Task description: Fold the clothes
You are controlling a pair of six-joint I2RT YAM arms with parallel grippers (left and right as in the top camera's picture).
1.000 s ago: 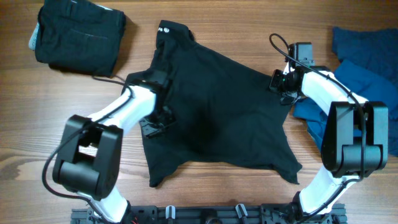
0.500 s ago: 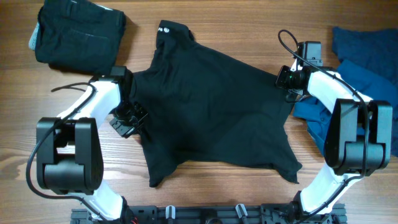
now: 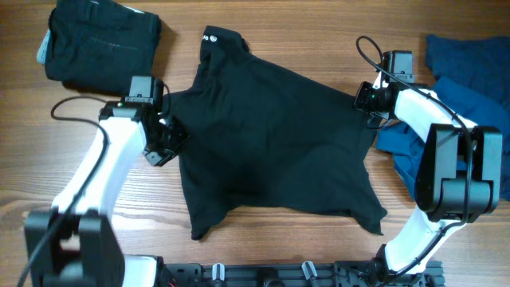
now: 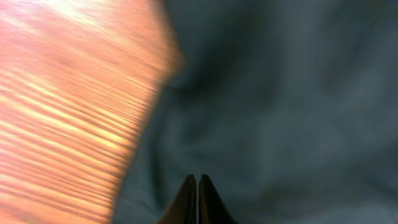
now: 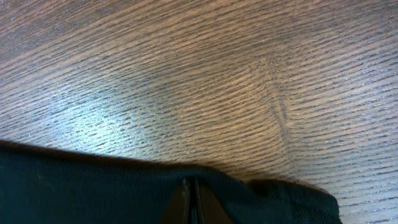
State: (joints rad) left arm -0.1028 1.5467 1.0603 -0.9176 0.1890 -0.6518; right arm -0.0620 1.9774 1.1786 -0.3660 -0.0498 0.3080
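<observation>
I watch from my remote station as a black short-sleeved shirt (image 3: 275, 135) lies spread and rumpled across the middle of the brown wood-grain bench (image 3: 279, 32). Its collar points to the far edge, and a small white mark (image 3: 209, 37) sits at the neck. The left claw (image 3: 163, 143) sits at the shirt's left edge, its jaws pressed together over dark cloth. My left wrist view is blurred, so I cannot tell whether any fabric is pinched. The right claw (image 3: 366, 100) rests at the opposite sleeve, also closed, with its tips meeting the hem where cloth gives way to bare wood. Whether it grips that hem I cannot tell either. A folded black garment (image 3: 100, 48) sits in the far left corner, apart from the shirt. A heap of blue garments (image 3: 470, 88) lies along the right side, just beside the right arm. The board's grain runs lengthwise and catches a pale glare near the right sleeve. A black rail (image 3: 279, 275) lines the near edge.
</observation>
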